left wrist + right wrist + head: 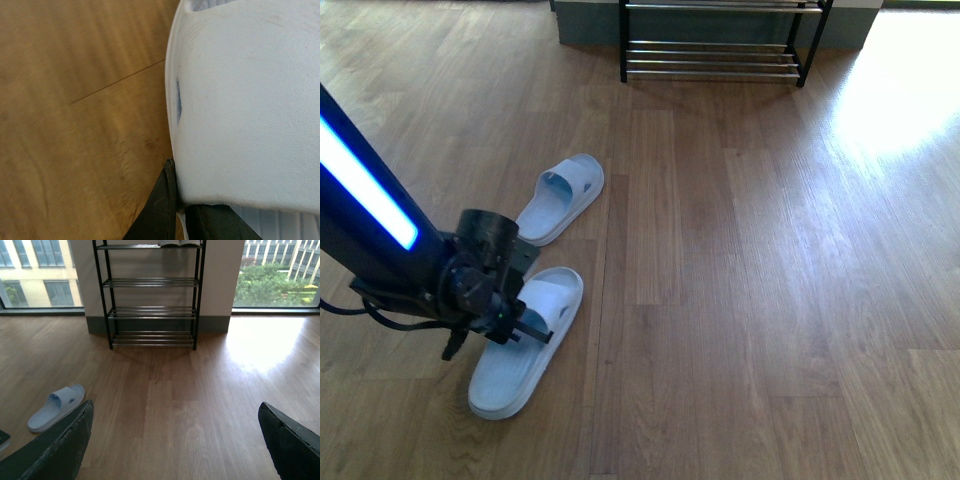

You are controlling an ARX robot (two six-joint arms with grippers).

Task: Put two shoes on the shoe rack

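Observation:
The two shoes are pale blue slide slippers on the wooden floor. In the front view the nearer slipper (506, 382) lies at the lower left, and my left gripper (528, 326) is shut on its strap. The left wrist view shows that white strap (245, 100) close up, pinched between the dark fingers (160, 210). The second slipper (562, 198) lies just beyond, untouched, and it also shows in the right wrist view (56, 407). The shoe rack (715, 60), a black frame with chrome bars, stands against the far wall. My right gripper (175, 410) is open above bare floor, facing the shoe rack (152, 295).
Wooden floor (740, 300) stretches between the slippers and the rack. A bright sun patch (900, 90) lies at the right. Something pale (180, 242) rests on the rack's top tier. Large windows (280, 275) flank the wall behind the rack.

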